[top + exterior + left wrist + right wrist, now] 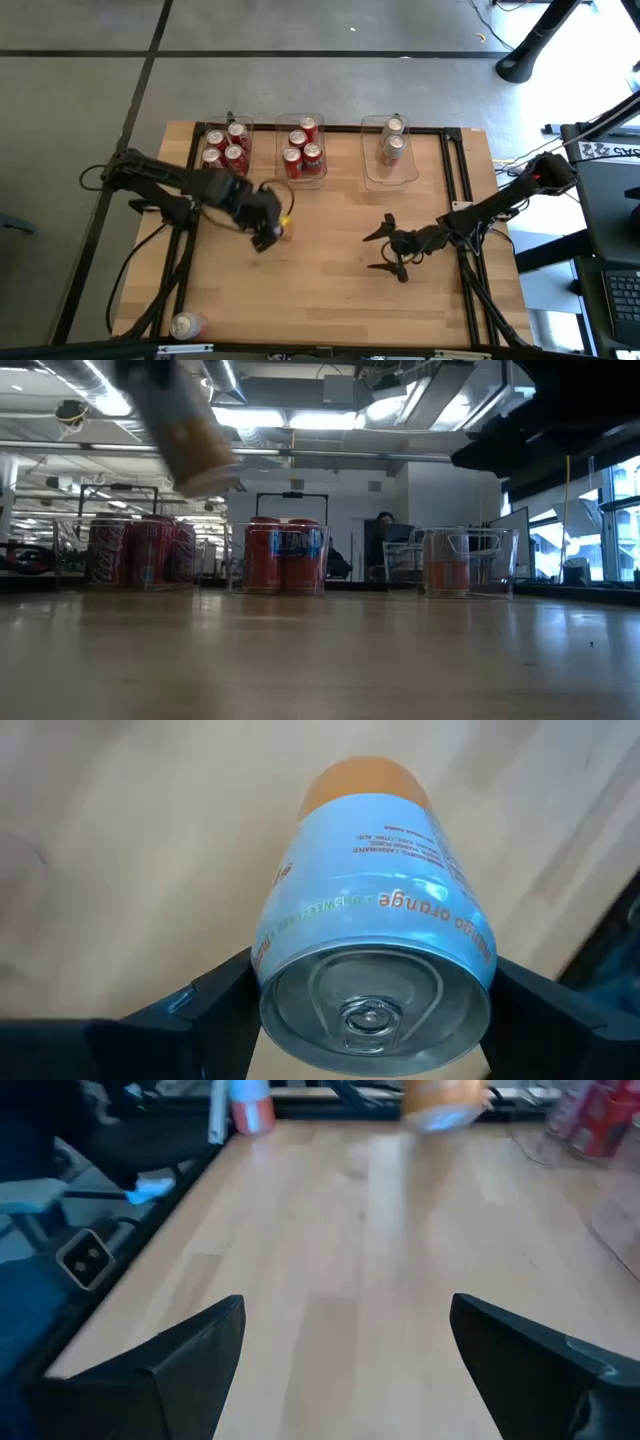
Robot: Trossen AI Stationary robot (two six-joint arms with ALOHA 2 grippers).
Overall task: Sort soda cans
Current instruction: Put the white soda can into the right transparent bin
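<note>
Left wrist view alone reads the label: pale blue can [375,910], orange base, clamped near its silver top between left gripper [372,1010] fingers. High view places it mid-table, lifted, tilted, base pointing away from gripper; right gripper [391,247] idle, spread wide.

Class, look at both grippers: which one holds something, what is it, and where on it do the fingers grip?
The left gripper holds a light-blue and orange can by its sides, near the silver top. The right gripper is open and holds nothing.
</note>
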